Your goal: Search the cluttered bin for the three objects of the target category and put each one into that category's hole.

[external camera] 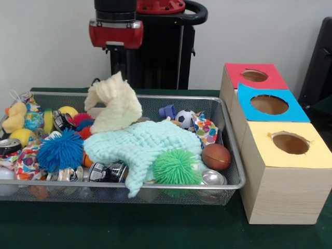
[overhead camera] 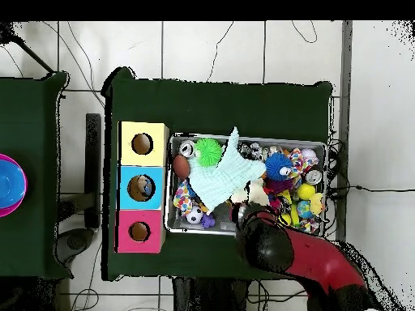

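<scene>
The wire-mesh bin lies on the green table, full of toys, balls, cans and cloths; it also shows in the overhead view. My gripper hangs over the bin's back middle, shut on the peak of a cream knitted cloth, which it holds up so the cloth drapes down into the bin. In the overhead view the arm covers the gripper. The red-topped box's hole is at the far right, farthest back in the row; it also shows in the overhead view.
A mint knitted cloth covers the bin's middle. Around it lie a green spiky ball, a blue spiky ball, a brown football and a small soccer ball. The blue-topped hole and the yellow-topped hole sit nearer the camera.
</scene>
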